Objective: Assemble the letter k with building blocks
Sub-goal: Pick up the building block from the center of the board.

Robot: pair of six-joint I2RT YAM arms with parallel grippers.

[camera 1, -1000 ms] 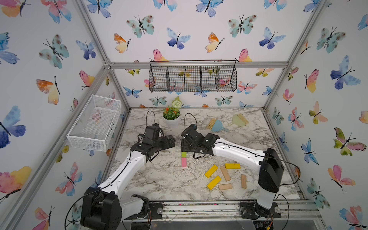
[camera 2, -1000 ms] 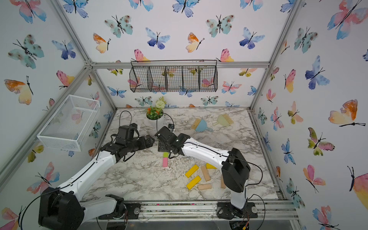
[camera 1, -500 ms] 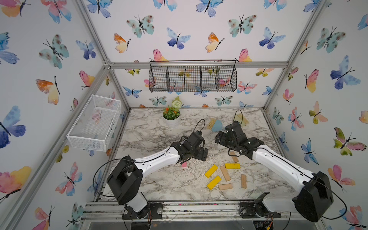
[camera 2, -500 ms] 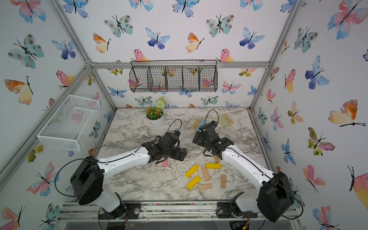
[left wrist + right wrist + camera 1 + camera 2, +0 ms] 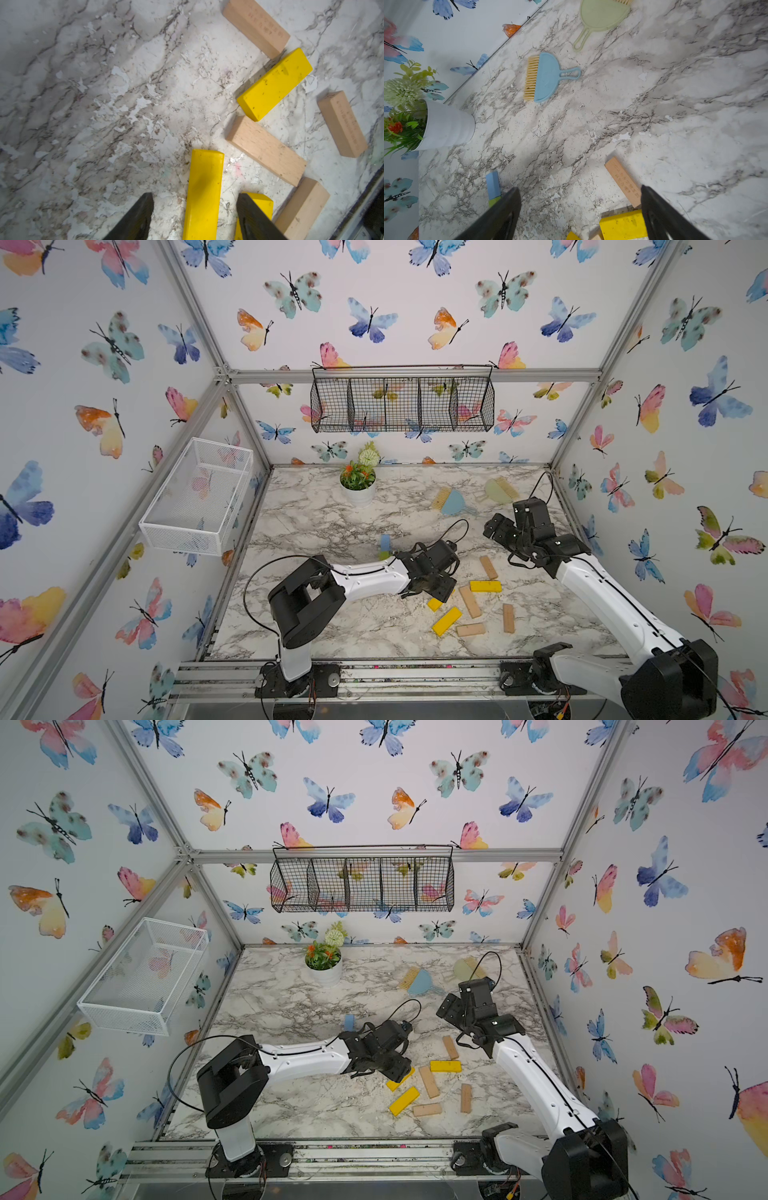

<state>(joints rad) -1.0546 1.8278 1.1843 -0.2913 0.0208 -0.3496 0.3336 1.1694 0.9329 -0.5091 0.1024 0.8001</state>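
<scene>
Seven long blocks lie loose front-right on the white marble tabletop [image 5: 316,522]: three yellow flat wooden bars [image 5: 446,621] and four plain tan wood bars [image 5: 470,601], no K among them yet. Left gripper [image 5: 194,195] is down over the pile, jaws parted and straddling one yellow bar [image 5: 204,176] across its narrow width. Bare table shows on both sides, so no contact; I read that line-up as set for a clamp on the long faces. Right gripper [image 5: 579,188] hangs raised toward the far right, jaws wide with nothing between, probably parked to leave the pile to the left arm. Short light blue block [image 5: 492,184] and short green block [image 5: 494,201] lie end to end, well apart from the pile; could be the start of the stem. Only the left wrist view shows the clearance at the jaws; in both top views the gripper body covers all but that bar's end. Right wrist view gives the blue and green pair close up (from above the left arm partly hides the green one), plus the blue mini dustpan with brush [image 5: 546,76] and green mini dustpan [image 5: 602,14] at the back. Pink block: not visible anywhere.
</scene>
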